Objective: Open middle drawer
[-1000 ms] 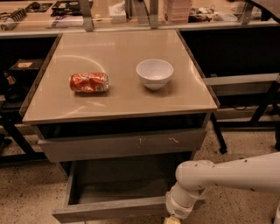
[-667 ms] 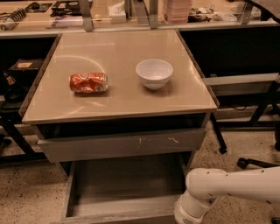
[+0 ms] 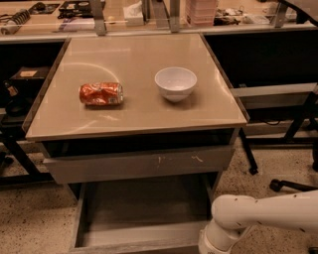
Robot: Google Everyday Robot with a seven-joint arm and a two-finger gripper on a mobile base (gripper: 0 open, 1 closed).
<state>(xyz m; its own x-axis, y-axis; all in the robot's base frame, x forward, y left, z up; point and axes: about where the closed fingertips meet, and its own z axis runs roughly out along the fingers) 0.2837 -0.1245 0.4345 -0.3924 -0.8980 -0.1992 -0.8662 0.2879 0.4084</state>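
Note:
The middle drawer stands pulled out below the table top, its shallow grey tray showing and its front panel at the bottom edge of the view. Above it sits the larger grey drawer front with white scratch marks, slightly out. My white arm reaches in from the lower right and bends down beside the open drawer's right front corner. My gripper is below the bottom edge of the view, out of sight.
A crushed orange can and a white bowl rest on the beige table top. A cluttered shelf runs behind. Black table legs and a chair castor stand at the right on speckled floor.
My arm has moved right and down toward the bottom edge. The middle drawer's front has slid a little further out toward the camera.

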